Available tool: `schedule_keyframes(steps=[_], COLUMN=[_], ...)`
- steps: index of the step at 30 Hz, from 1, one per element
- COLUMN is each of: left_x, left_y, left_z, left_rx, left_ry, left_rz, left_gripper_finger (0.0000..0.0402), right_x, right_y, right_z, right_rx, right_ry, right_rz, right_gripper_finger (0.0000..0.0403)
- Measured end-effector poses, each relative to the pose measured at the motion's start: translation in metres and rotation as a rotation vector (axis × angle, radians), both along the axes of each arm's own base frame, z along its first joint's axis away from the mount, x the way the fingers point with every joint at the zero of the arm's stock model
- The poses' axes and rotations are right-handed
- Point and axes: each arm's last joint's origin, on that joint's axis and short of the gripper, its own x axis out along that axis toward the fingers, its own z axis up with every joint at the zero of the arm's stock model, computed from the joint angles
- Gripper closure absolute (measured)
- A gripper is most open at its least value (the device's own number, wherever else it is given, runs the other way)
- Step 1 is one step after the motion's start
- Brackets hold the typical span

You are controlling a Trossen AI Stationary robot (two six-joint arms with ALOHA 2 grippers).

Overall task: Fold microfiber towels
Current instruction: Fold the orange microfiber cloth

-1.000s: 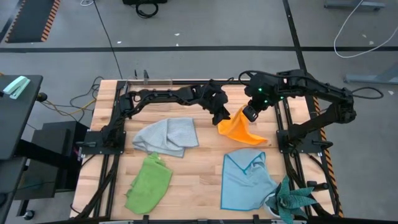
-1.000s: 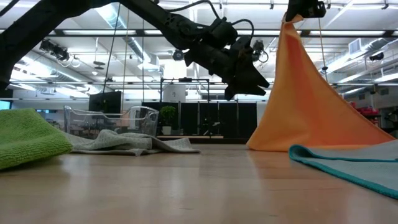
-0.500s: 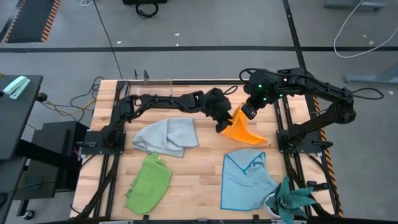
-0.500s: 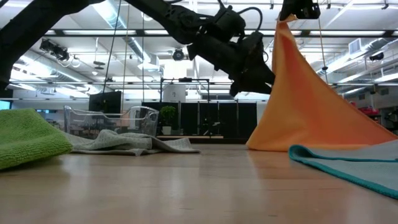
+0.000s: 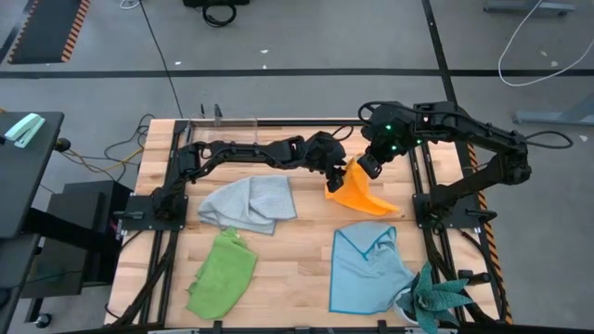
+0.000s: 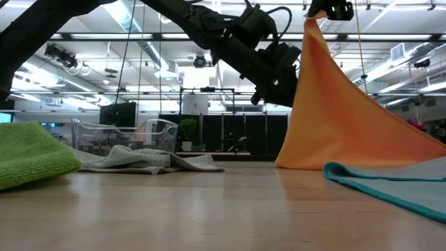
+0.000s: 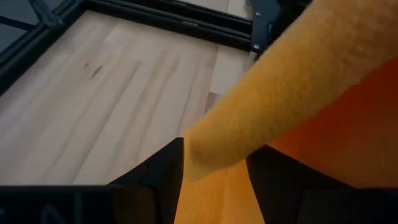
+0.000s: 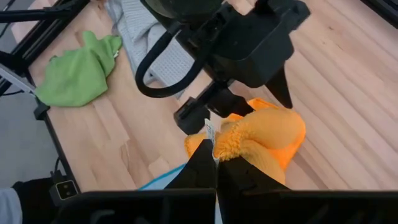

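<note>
The orange-yellow towel (image 5: 364, 197) hangs as a tent from my right gripper (image 5: 369, 165), which is shut on its raised corner; its lower edge lies on the table (image 6: 362, 162). My left gripper (image 5: 335, 177) is open at the towel's hanging left edge (image 6: 298, 84), one finger on each side of it in the left wrist view (image 7: 214, 180). The grey towel (image 5: 249, 202) lies crumpled at the left. The lime green towel (image 5: 221, 272) is bunched near the front. The light blue towel (image 5: 369, 266) lies at the front right. My left gripper has the orange towel's hanging edge (image 7: 211, 155) between its open fingers; whether a finger touches the cloth I cannot tell. My right gripper pinches the orange towel's corner (image 8: 231, 140), next to a small white tag, between its two fingers from above. The cloth bunches at the fingers and hangs below them, drawn into a slope, with its lower edge on the table.
A clear plastic box (image 5: 223, 119) stands at the table's far edge. A teal spiky plant (image 5: 436, 301) stands at the front right corner. Black frame rails (image 5: 419, 186) run along the table's sides. Bare wood (image 5: 297, 269) shows between the green and blue towels.
My left gripper has barely moved and is still at the orange towel's hanging edge; the cloth now lies between its fingers. My right gripper has kept the corner raised; the towel's hanging edge stands a little steeper.
</note>
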Motion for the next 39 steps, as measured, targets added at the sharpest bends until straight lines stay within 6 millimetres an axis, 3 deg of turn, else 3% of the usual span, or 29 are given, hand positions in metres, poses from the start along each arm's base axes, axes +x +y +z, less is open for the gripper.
schedule_keyframes(steps=[7, 18, 24, 32, 39], left_x=[0.001, -0.004, -0.003, 0.002, 0.002], left_y=[0.000, 0.027, 0.029, 0.016, 0.015], left_z=[0.002, 0.003, 0.005, 0.010, 0.010], left_rx=[0.029, 0.057, 0.053, 0.049, 0.069], left_ry=[-0.018, -0.027, -0.055, -0.106, -0.102], left_rz=[0.035, 0.132, 0.129, 0.074, 0.058], left_gripper_finger=[0.0221, 0.0237, 0.0291, 0.0388, 0.0383], right_x=[0.001, 0.003, 0.003, 0.004, 0.004], right_y=[0.003, 0.016, 0.016, 0.016, 0.016], right_z=[0.000, 0.000, 0.000, 0.001, 0.001], right_rx=[0.018, 0.030, 0.026, 0.022, 0.022], right_ry=[-0.007, -0.006, -0.006, -0.024, -0.024], right_rz=[0.024, 0.066, 0.064, 0.067, 0.068], right_gripper_finger=[0.0403, 0.0403, 0.0403, 0.0403, 0.0403])
